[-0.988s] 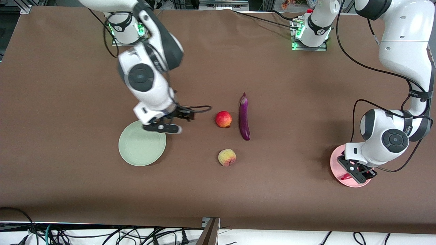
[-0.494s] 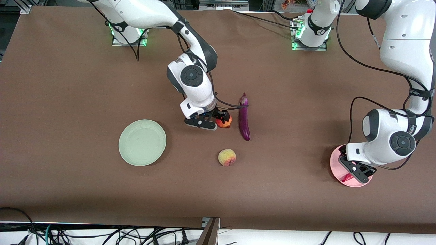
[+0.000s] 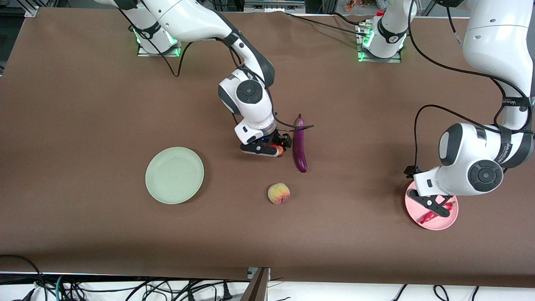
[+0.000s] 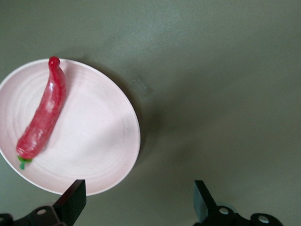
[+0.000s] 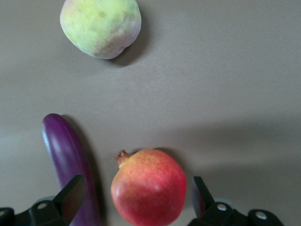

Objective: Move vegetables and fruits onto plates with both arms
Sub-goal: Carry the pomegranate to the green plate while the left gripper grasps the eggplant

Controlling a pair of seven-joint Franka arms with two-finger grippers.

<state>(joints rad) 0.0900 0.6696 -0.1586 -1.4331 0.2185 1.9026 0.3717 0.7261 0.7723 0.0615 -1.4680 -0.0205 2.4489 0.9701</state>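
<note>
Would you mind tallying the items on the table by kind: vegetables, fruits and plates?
Vegetables: 2, the eggplant and the chili pepper.
Fruits: 2, the pomegranate and the peach.
Plates: 2, the green plate and the pink plate.
Total: 6.

Chili [image 3: 434,215] on plate [image 3: 449,219]; pomegranate [image 5: 148,187] beside eggplant [image 3: 299,146].

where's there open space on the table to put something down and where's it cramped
Free: the round pale green plate holds nothing, and brown tablecloth lies bare around it. Crowded mid-table: the open right gripper straddles the round red pomegranate, beside the long purple eggplant. The open left gripper hangs over the pink plate, which carries the red chili pepper.
</note>
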